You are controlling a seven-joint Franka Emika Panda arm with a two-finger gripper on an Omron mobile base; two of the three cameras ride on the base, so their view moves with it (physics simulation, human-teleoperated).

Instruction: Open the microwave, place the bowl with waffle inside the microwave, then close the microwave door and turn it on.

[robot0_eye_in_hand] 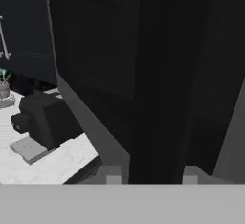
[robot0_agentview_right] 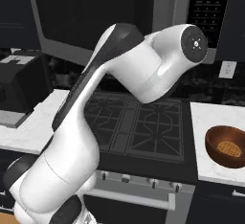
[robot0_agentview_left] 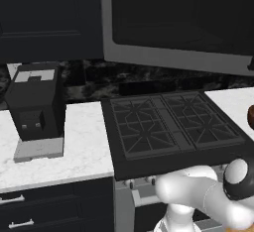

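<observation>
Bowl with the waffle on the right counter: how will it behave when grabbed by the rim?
The bowl looks rigid, with a thin rim, so a pinch should hold. Its rounded underside may rock if nudged. The waffle lies loose inside and would probably slide if the bowl tilts.

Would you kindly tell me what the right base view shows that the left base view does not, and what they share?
Right base view alone: the waffle inside the bowl, the microwave's keypad and a wall outlet. Left base view alone: the coffee machine in full. Both share the stove, the microwave door and the white arm.
</observation>
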